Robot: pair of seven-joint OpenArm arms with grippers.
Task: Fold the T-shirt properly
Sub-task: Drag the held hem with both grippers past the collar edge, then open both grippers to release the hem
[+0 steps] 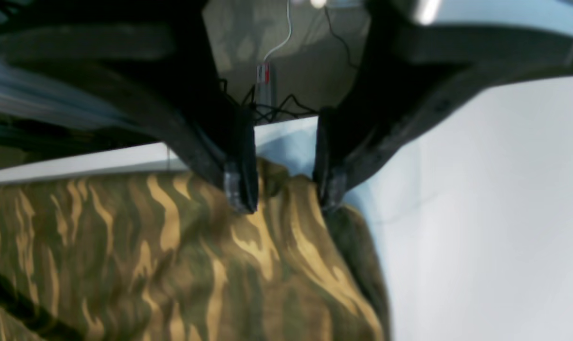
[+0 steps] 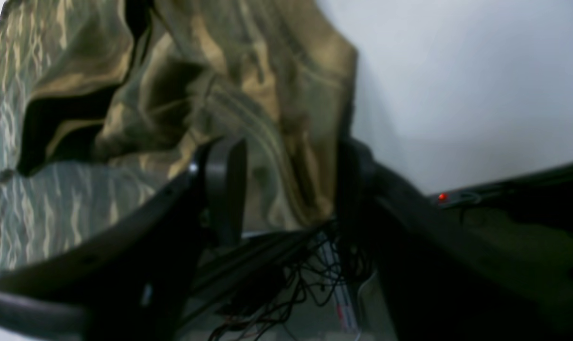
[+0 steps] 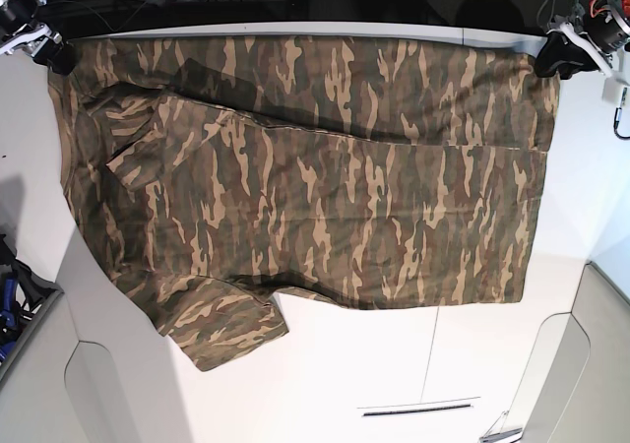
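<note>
You have soft, limp cloth in the T-shirt (image 3: 315,187), so pinch its far corners, where the left tool (image 1: 286,201) and right tool (image 2: 286,189) straddle folds unclenched.

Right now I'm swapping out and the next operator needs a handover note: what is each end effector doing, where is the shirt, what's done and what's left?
Left end effector: at a far corner of the T-shirt, fingers open astride the cloth edge, not clamped.
Right end effector: at the opposite far corner, cloth bunched between its open fingers; a firm grip cannot be confirmed.
Shirt: spread across the white table, a strip along the far edge already folded over, one sleeve sticking out at the near side.
Left: tuck the sleeve, fold the near side, then fold crosswise.
</note>
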